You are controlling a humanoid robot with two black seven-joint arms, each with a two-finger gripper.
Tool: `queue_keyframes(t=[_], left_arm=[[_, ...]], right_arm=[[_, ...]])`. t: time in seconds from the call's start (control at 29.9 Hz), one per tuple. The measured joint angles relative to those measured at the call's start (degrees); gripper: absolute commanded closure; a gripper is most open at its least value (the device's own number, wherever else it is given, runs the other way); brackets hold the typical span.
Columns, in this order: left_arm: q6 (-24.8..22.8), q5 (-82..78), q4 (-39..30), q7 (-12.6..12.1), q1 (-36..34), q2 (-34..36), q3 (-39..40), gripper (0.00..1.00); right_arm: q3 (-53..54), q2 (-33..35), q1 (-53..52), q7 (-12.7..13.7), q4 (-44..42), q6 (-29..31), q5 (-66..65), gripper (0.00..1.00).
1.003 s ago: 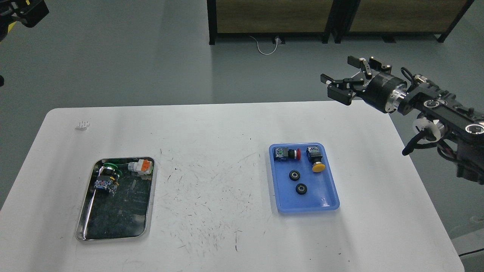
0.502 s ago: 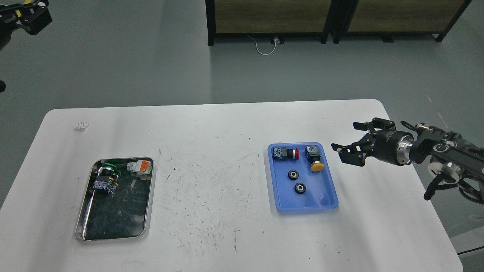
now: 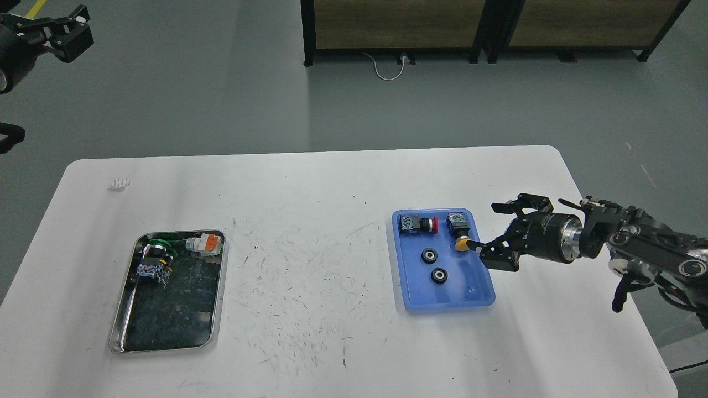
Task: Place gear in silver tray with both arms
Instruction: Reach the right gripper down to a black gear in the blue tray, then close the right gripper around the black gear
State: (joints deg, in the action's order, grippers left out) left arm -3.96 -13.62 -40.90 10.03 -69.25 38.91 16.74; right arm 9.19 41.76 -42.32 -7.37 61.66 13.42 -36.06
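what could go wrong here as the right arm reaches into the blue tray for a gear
The open right gripper sits right by the yellow button switch, so it may knock that instead of a black gear. The two gears lie flat and close together; grabbing one could push the other or shift the blue tray.

Shiny metal silver tray [image 3: 218,287] w/ scuffed floor, glossy blue plastic tray [image 3: 481,287], scratched matt table [image 3: 310,182].
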Motion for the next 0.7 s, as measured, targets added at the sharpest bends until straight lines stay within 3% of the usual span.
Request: queue_keyframes(t=[0.7], left_arm=[[0.58, -0.01, -0.07, -0.02, -0.42, 0.1, -0.56, 0.01]], right_arm=[[-2.85, -16.49, -0.31, 0.4, -15.77, -0.13, -1.04, 0.02]])
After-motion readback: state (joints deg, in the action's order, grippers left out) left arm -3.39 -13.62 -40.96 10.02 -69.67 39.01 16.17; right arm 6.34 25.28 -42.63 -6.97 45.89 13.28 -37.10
